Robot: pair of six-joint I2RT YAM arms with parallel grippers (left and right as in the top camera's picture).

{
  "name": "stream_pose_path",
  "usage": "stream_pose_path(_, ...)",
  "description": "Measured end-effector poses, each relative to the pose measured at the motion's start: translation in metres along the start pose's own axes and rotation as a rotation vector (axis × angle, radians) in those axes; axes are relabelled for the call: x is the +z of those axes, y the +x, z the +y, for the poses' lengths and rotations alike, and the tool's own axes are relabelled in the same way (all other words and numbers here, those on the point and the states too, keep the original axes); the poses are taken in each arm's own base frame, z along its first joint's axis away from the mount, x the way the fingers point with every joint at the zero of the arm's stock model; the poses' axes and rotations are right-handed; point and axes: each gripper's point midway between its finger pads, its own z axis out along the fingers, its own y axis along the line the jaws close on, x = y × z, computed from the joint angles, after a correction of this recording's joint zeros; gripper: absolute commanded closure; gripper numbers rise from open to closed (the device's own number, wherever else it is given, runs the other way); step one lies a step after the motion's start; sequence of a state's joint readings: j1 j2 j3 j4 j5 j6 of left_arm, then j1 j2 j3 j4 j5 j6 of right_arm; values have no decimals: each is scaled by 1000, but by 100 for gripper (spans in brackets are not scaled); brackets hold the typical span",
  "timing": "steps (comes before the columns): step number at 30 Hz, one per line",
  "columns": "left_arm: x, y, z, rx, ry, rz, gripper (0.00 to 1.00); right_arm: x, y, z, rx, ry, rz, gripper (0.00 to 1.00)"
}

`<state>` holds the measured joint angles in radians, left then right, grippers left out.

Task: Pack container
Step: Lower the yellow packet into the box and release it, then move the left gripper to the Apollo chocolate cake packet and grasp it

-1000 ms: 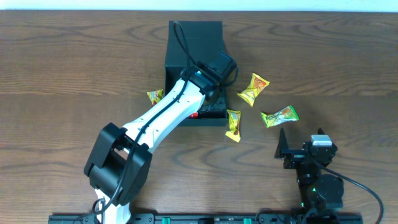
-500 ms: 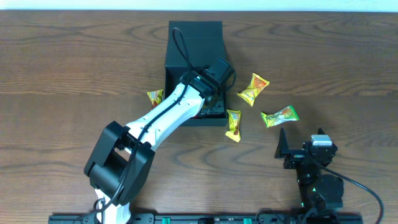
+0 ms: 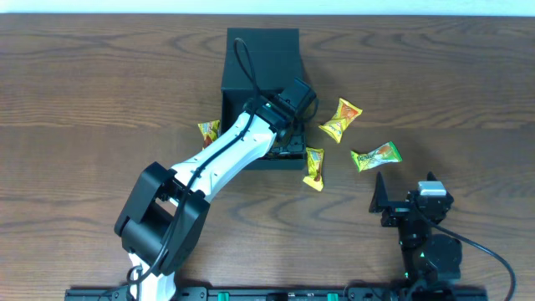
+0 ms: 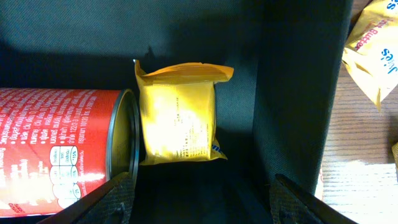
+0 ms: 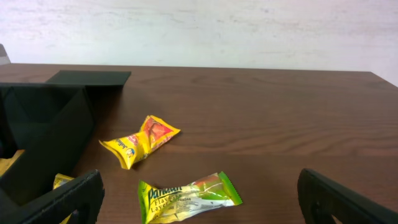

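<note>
Currently left pincer [image 4: 204, 179] parted above yellow packet [image 4: 180, 112] inside container [image 4: 298, 93].

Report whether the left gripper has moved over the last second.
Yes. Overhead, the left gripper has shifted slightly toward the near wall of the container, away from its flap lid, with jaws open.
</note>
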<state>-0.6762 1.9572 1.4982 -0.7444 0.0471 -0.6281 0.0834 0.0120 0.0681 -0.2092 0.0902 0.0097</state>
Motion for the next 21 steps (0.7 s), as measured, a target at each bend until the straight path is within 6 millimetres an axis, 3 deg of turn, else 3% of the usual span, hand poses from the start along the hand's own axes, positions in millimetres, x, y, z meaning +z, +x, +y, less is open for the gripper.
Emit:
stream_pose_path(7, -2, -4, -6, 57, 21, -9, 37, 0, 0, 0, 0, 0, 0, 1)
stream_pose_path(10, -15, -17, -17, 83, 43, -33, 43, 0, 0, 0, 0, 0, 0, 1)
stream_pose_path(13, -45, -36, -30, 101, 59, -79, 47, 0, 0, 0, 0, 0, 0, 1)
stream_pose_path(17, -96, -61, -40, 123, 64, -163, 59, 0, 0, 0, 0, 0, 0, 1)
stream_pose_path(21, -159, -67, -27, 144, 23, -239, 51, 0, 0, 0, 0, 0, 0, 1)
